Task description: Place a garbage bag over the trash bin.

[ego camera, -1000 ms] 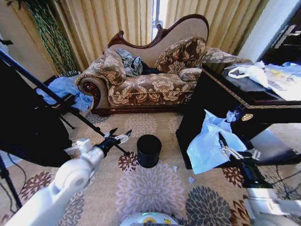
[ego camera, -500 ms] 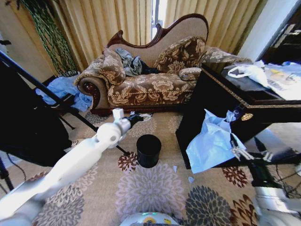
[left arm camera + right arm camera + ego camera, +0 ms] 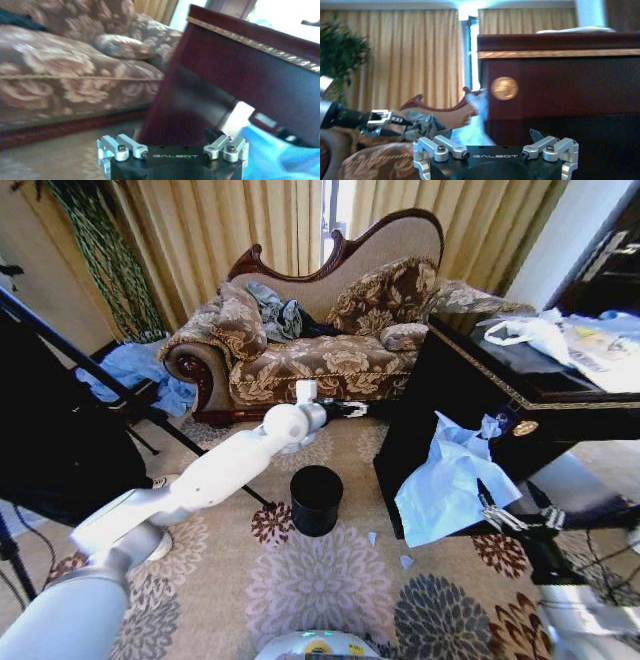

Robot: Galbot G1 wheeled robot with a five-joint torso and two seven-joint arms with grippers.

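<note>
The left arm extends forward over the carpet; the left gripper hangs in the air above and beyond the trash bin, in front of the sofa, and its fingers are open. The trash bin stands upright on the carpet, unlined. The garbage bag hangs against the front of the dark cabinet. The right gripper sits at the bag's lower edge, fingers spread, grasping nothing.
</note>
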